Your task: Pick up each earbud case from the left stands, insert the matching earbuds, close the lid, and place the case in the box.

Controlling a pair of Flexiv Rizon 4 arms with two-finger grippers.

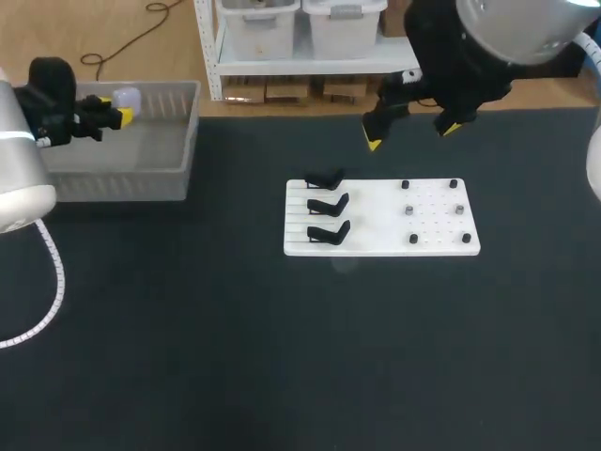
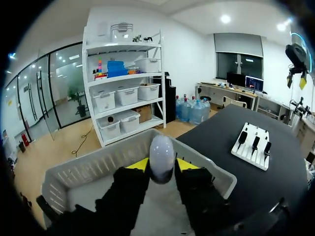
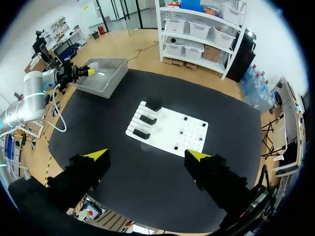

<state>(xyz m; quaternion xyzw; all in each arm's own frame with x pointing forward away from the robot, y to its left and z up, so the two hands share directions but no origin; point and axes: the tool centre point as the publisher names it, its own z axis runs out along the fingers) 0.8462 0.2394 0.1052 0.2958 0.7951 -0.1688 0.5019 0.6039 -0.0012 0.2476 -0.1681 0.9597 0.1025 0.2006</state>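
Head view: my left tool (image 1: pixel 115 113) hung over the grey box (image 1: pixel 160 178) at the far left of the table (image 1: pixel 188 357). It was closed on a pale earbud case (image 1: pixel 128 98), held above the open top, I judge, so the case could go down inside. My right tool (image 1: pixel 413 134) hovered beyond the white board (image 1: pixel 376 235), spread wide and holding nothing, probably kept there out of the way. The three black stands (image 1: pixel 327 205) on the board's left side carried no case.

Left wrist view: the case stood upright, pinched from two sides by the yellow fingertips (image 2: pixel 139 164). The box's slatted wall lay just ahead and beneath. I could not tell whether the lid was fully shut.

Right wrist view: this tool was wide open and empty, high over the table with the board ahead of it. Far beyond the board, my left tool held the case over the box. With the stands bare, I judge only the drop remained.
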